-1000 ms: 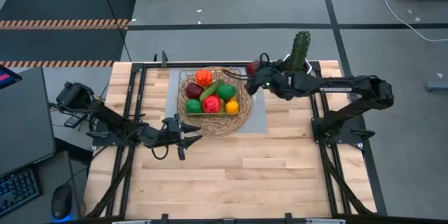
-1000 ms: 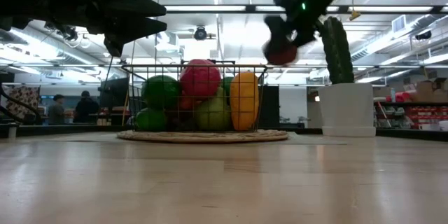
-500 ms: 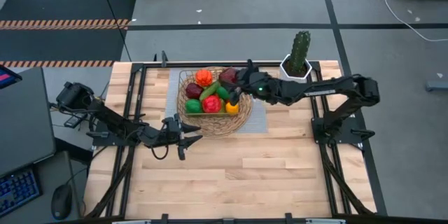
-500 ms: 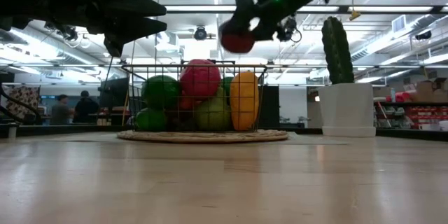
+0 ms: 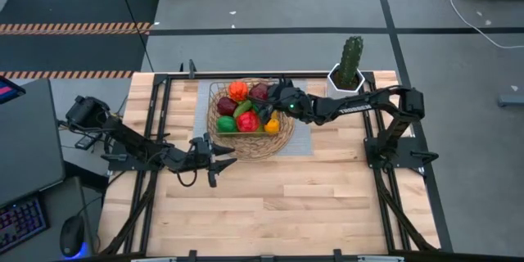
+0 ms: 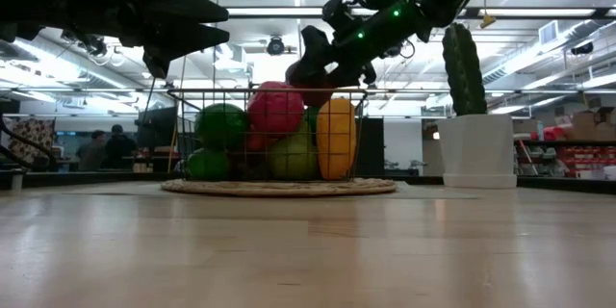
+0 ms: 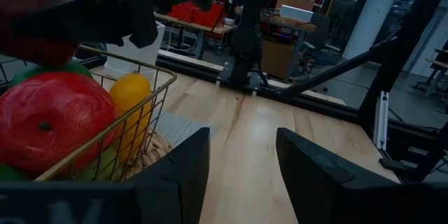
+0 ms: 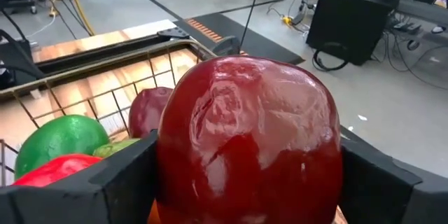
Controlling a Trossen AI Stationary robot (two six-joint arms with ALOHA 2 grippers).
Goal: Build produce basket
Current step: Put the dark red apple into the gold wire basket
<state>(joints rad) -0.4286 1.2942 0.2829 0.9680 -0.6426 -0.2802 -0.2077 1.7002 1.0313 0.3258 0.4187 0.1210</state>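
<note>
The basket (image 5: 255, 148) is a rectangular wire basket on a round, flat wicker mat. Under that is a grey mat, and the basket holds red (image 5: 247, 120), green (image 5: 226, 124), yellow (image 5: 272, 124), orange (image 5: 238, 90) and dark purple (image 5: 227, 105) produce. My right gripper (image 5: 267, 95) is shut on a dark red round fruit (image 8: 248, 136) over the basket's far right part. It also shows in the low view (image 6: 318, 69). My left gripper (image 5: 221, 160) is open and empty, just off the basket's near left rim (image 7: 133, 119). My right gripper pinches the dark red fruit between its two fingers, one on each of its opposite sides (image 8: 175, 168). The fingers (image 8: 119, 178) come from the table's right, slanting down. The fruit is lifted clear, just above the produce in the basket.
A tall green cactus in a white pot (image 5: 348, 70) stands at the far edge, right of the basket, and shows in the low view (image 6: 472, 144). Bare wooden table (image 5: 327, 196) lies in front of the basket. People show in the room behind (image 6: 91, 149).
My right gripper has carried the dark red fruit from beside the cactus toward the table's left, over the basket, and has come down toward the produce. It has stayed shut on the fruit.
</note>
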